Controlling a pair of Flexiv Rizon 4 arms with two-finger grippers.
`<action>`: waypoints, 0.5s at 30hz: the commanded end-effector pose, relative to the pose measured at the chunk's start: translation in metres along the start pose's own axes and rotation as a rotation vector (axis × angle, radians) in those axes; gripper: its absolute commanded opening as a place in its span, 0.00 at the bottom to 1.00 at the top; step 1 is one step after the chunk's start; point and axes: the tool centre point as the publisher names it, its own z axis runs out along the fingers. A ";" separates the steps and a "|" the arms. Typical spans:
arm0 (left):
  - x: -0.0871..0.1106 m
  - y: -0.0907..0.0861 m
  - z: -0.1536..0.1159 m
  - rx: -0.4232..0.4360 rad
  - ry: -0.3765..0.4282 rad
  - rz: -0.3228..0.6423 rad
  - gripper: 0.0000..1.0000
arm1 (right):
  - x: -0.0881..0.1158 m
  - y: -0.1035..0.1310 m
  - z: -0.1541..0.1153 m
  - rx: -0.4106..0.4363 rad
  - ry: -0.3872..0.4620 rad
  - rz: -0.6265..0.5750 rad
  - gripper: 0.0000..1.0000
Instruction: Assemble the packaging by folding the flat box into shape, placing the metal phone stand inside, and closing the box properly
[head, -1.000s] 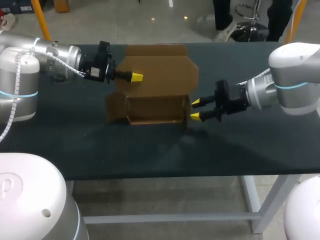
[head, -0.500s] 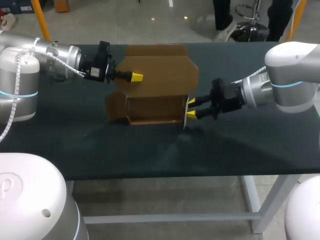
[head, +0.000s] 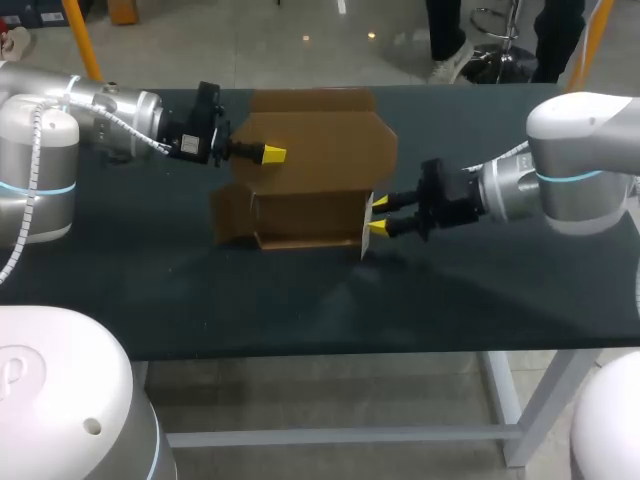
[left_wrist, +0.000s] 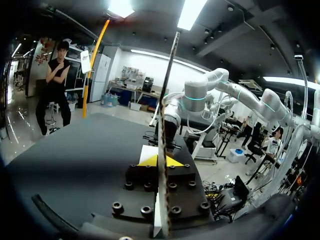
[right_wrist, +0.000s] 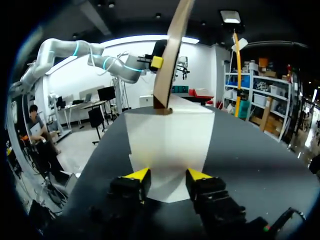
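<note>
Table (head: 500, 290): dark top, the brown box (head: 310, 215) sits mid-table, half formed.

Box: front wall and tray are up, and the tall back panel (head: 330, 145) stands behind them. The phone stand isn't in any view.

Left gripper (head: 272, 153): at the box's left side, pinched onto the back panel. The wrist view shows the card edge-on between both tips, with contact on both sides.

Right gripper (head: 375, 215): at the box's right end, fingers parted, holding nothing. The tips are up against the pale end flap (right_wrist: 170, 145).

Step, as I read it: folding into shape, working the right end.

Next move probably needs the flap pushed square into the box while the left holds the panel steady. Too much push would slide the whole box.

Print: none legible on the box.
</note>
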 end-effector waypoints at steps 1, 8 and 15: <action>-0.001 0.002 0.001 -0.002 0.004 -0.001 0.00 | 0.003 0.000 0.004 -0.007 -0.022 -0.002 0.52; -0.001 0.002 0.001 -0.002 0.004 -0.001 0.00 | 0.002 0.002 0.007 -0.026 -0.060 0.014 0.55; -0.001 0.002 0.001 -0.002 0.004 -0.001 0.00 | -0.001 0.003 0.012 -0.037 -0.111 0.032 0.56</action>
